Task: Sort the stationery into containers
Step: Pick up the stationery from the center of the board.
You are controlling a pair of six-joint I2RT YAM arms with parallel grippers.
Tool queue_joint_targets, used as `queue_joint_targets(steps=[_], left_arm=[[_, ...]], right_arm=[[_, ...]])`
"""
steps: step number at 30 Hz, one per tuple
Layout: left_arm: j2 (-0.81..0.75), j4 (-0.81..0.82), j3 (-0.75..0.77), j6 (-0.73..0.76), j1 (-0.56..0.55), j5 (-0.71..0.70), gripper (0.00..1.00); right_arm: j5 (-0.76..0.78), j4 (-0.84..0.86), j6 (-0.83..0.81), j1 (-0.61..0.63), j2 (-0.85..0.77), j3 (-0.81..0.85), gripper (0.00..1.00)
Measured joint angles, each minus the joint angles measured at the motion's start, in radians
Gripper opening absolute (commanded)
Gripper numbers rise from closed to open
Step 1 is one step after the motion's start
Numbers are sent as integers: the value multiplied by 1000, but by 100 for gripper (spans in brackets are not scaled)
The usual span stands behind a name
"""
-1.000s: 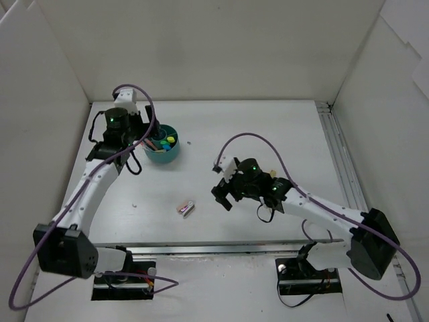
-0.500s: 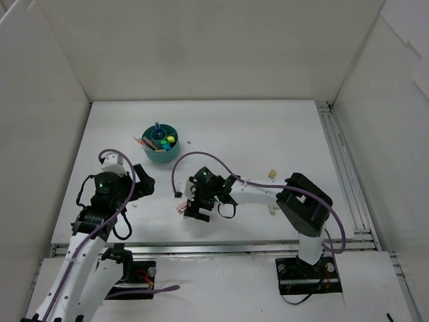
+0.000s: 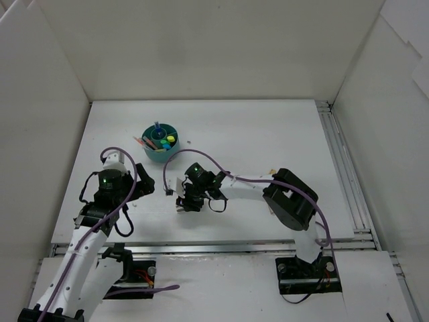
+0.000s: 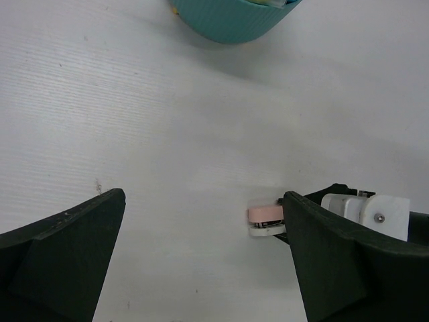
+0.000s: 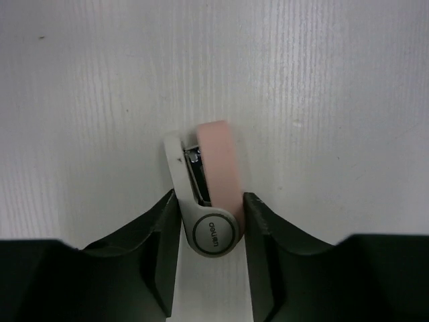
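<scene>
My right gripper (image 5: pixel 209 201) is clamped on the pink-and-white stapler (image 5: pixel 216 161), which lies on the table (image 5: pixel 335 100), near and left of centre. My left gripper (image 4: pixel 204 198) stands wide apart. The teal tub (image 3: pixel 161 158) sits toward the back, somewhat left of centre.

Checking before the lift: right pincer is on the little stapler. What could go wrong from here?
1. The right pincer pinches only the rounded hinge end of the stapler. Most of it sticks out past the fingertips, so it may pivot or slip on lift.
2. The teal tub already has pens poking over its rim, and a drop could snag them.
3. The open left pincer hovers nearby, possibly in the carry path.
</scene>
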Motion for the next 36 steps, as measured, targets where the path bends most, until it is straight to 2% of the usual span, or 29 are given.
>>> queue_joint_targets(steps=[1,5,10,15,20,23,29,34,35,36], left_arm=[[7,-1,0,0,0,0,100],[7,0,0,1,0,14,99],[9,29,0,1,0,100,100],[25,156,-23,-38,0,257,100],[87,370,-95,-129,-8,410,100],[131,466,-107,-166,-32,456,99],[209,643,-107,-207,-121,472,100],[300,698,-96,-210,-173,453,100],[312,701,-93,-210,-177,450,98],[323,707,-91,-210,-180,446,89]], right_arm=[[-5,3,10,0,0,-1,22],[-8,47,33,0,-21,-43,16],[13,113,100,-2,-146,-198,10],[125,245,232,-2,-354,-334,8],[248,370,358,0,-500,-373,8],[311,423,431,2,-542,-383,8],[410,471,530,32,-546,-386,8],[476,491,571,60,-543,-386,8],[489,497,580,62,-543,-386,8],[506,507,592,63,-543,-386,8]])
